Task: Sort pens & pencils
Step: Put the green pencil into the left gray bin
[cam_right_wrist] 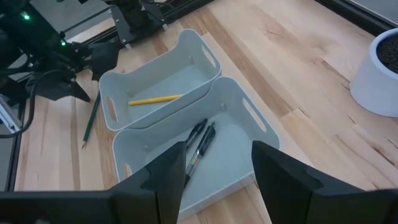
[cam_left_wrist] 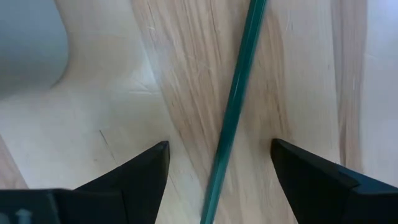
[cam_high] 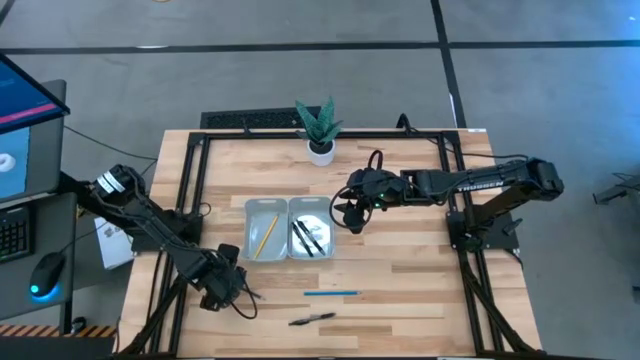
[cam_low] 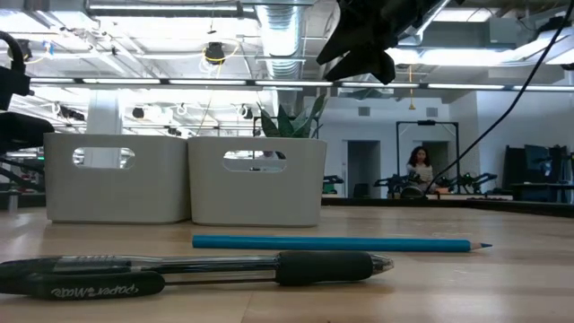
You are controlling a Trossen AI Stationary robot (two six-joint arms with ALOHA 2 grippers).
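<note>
Two pale grey trays stand side by side mid-table. The left tray [cam_high: 265,228] holds the yellow pencil [cam_right_wrist: 155,98]. Two black pens [cam_right_wrist: 200,142] lie in the right tray [cam_high: 310,232]. The blue pencil [cam_high: 332,293] and a third black pen [cam_high: 312,319] lie on the table nearer the near edge. My left gripper [cam_left_wrist: 217,168] is open at the left tray's near-left corner, its fingers on either side of the thin dark pencil [cam_left_wrist: 239,99], which lies flat on the wood. My right gripper [cam_right_wrist: 217,177] hangs open and empty above the right tray.
A potted plant [cam_high: 319,128] stands by the far edge, behind the trays. Black frame rails [cam_high: 190,190] run along the table's left and right sides. A monitor and a mouse sit off the table to the left. Bare wood lies right of the trays.
</note>
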